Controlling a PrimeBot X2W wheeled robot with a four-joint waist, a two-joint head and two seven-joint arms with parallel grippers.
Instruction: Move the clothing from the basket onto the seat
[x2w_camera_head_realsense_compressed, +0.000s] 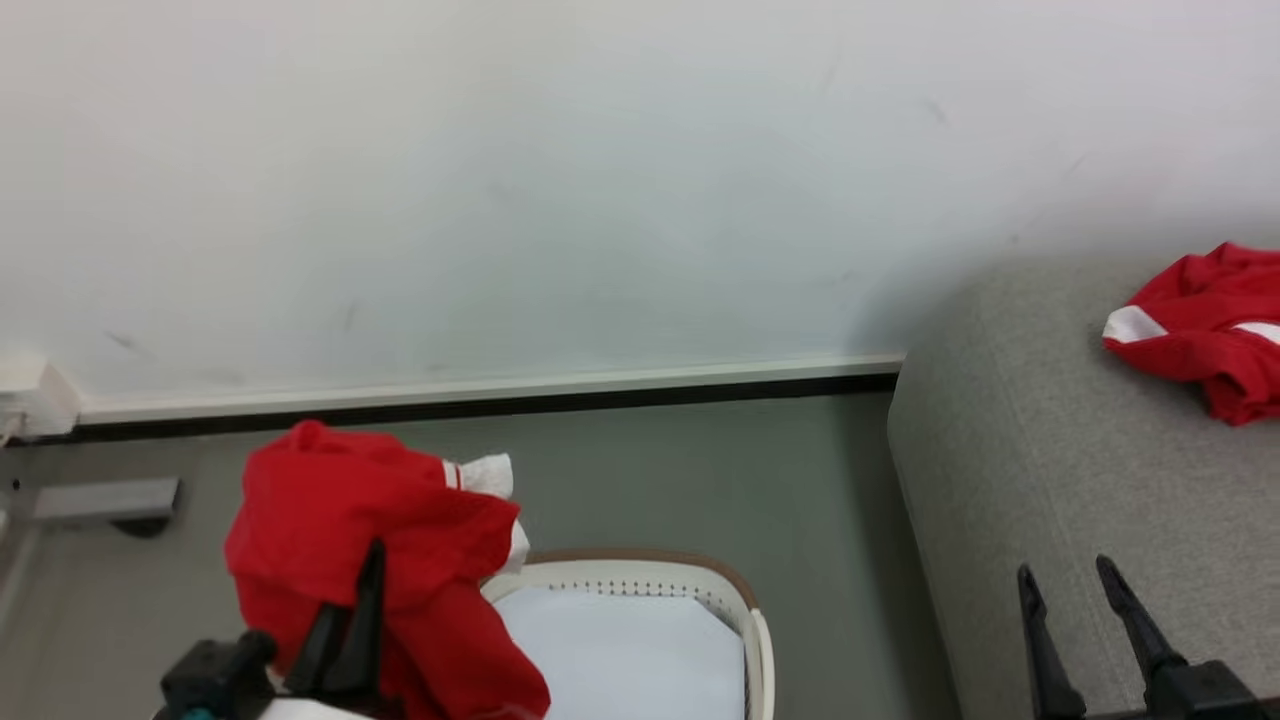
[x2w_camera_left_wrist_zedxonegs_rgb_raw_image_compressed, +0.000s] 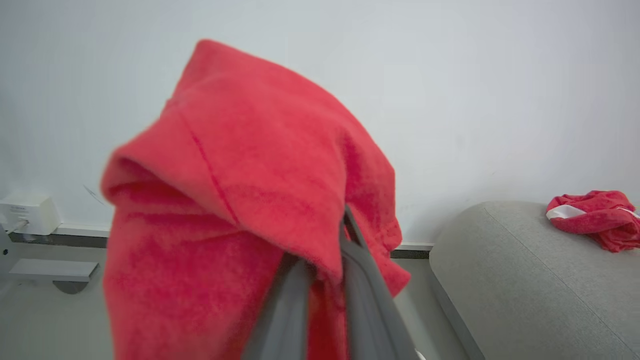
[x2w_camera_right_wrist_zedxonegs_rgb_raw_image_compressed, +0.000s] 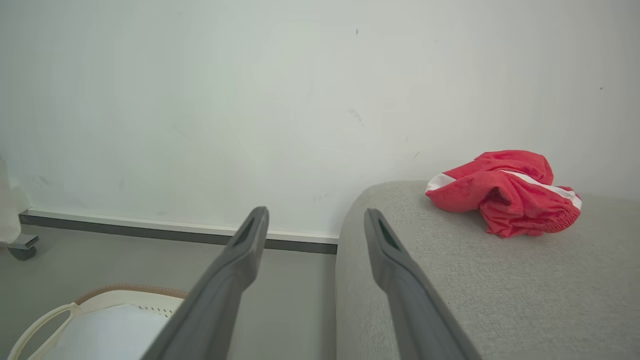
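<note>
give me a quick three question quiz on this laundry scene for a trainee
1. Short answer: what lies inside the basket?
2. True or false: the right tool is shut on a red garment.
3. Pick one: the red garment with the white band lies A) in the basket, B) on the grey sofa, C) on the floor.

Key:
1. A flat white sheet.
2. False: it is open and empty; the left tool is shut on the other red garment.
3. B.
</note>
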